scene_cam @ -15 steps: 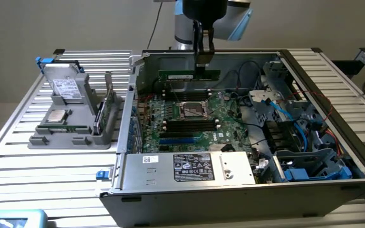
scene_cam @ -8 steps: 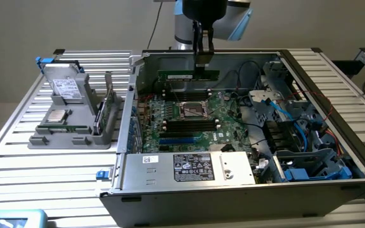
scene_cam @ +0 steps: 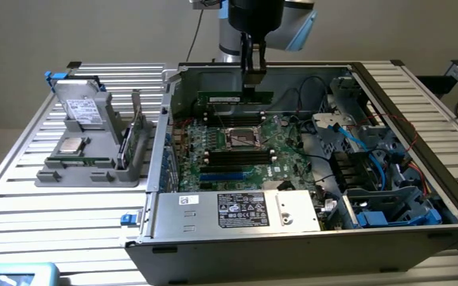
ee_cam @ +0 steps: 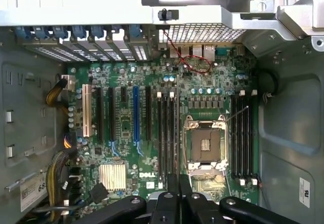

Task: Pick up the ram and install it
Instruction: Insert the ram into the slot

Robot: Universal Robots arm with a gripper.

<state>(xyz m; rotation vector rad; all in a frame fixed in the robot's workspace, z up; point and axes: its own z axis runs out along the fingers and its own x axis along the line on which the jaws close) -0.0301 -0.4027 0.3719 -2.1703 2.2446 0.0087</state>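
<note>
**Item:** the ram (scene_cam: 229, 97). A long, thin green board stick with a small white label on its face. It is held level and on edge.

**Location:** inside the open computer case (scene_cam: 293, 253), raised over the motherboard (scene_cam: 285, 149). It hangs above the bank of black slots (scene_cam: 229, 112) at the motherboard's far edge, just in front of the case's far wall and beyond the processor socket (scene_cam: 243, 139).

**Tool:** the gripper (scene_cam: 254, 88) comes straight down from above. Its jaws are narrow and clamped on the stick's upper edge, toward the end on the exterior view's right.

**Clearances:**
- The case top is open, and the space over the slots and socket is free.
- Cables (scene_cam: 344, 137) crowd the case side at the exterior view's right.
- A grey rack (scene_cam: 86, 161) stands on the slatted tabletop (scene_cam: 54, 214), outside the case wall at the exterior view's left.
</note>
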